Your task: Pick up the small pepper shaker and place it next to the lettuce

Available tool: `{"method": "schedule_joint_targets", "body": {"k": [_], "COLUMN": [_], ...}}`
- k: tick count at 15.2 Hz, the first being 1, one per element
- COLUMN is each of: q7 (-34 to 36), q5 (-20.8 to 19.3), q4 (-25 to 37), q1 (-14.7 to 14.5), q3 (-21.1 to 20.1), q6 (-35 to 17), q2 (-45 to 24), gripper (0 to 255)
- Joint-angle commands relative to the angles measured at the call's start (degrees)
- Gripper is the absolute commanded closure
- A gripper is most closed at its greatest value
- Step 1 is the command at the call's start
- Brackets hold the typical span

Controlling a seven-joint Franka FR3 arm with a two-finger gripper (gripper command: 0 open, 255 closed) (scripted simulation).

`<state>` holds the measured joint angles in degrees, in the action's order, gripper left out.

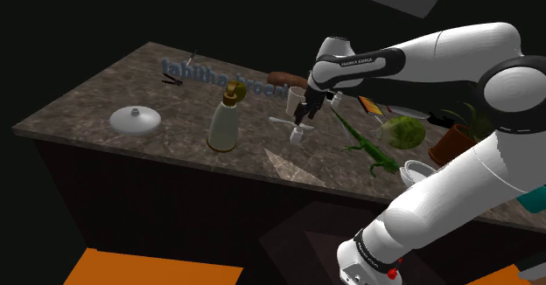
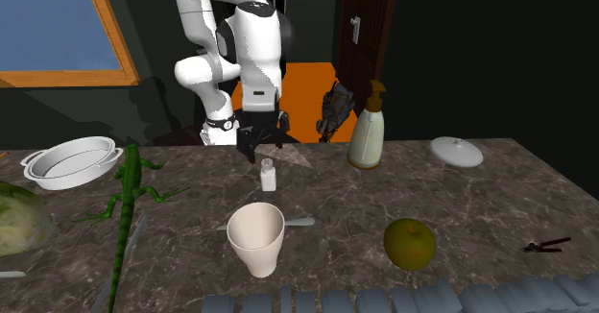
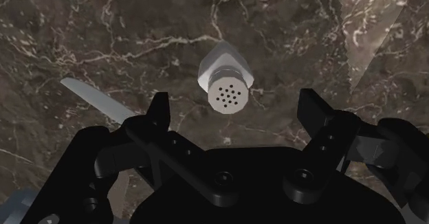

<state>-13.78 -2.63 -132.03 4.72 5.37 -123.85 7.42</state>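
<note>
Shoulder view centre: gripper (image 1: 304,115), fingers spread, poised over upright pepper shaker (image 1: 297,135), probably to straddle it; lettuce (image 1: 405,132) right.

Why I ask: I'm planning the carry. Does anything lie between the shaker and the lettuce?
Yes. A green lizard lies stretched out between the shaker and the lettuce. Nothing visible stands between the open gripper and the shaker just below it.
</note>
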Motion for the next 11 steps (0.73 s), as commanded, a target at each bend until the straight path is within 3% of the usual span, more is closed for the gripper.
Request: {"method": "schedule_joint_targets", "body": {"k": [1,6,11], "q7": [-0.19,-0.28,-0.28], "q5": [-0.03,0.06,0.06], "q4": [-0.76,-2.51,-2.51], "q1": [0.09,0.14,0.14], "q3": [0.14,0.24,0.24], "q6": [-1.72,-5.37,-5.37], "q2": [-0.94,-2.84,-2.84], "gripper": [0,0,0]}}
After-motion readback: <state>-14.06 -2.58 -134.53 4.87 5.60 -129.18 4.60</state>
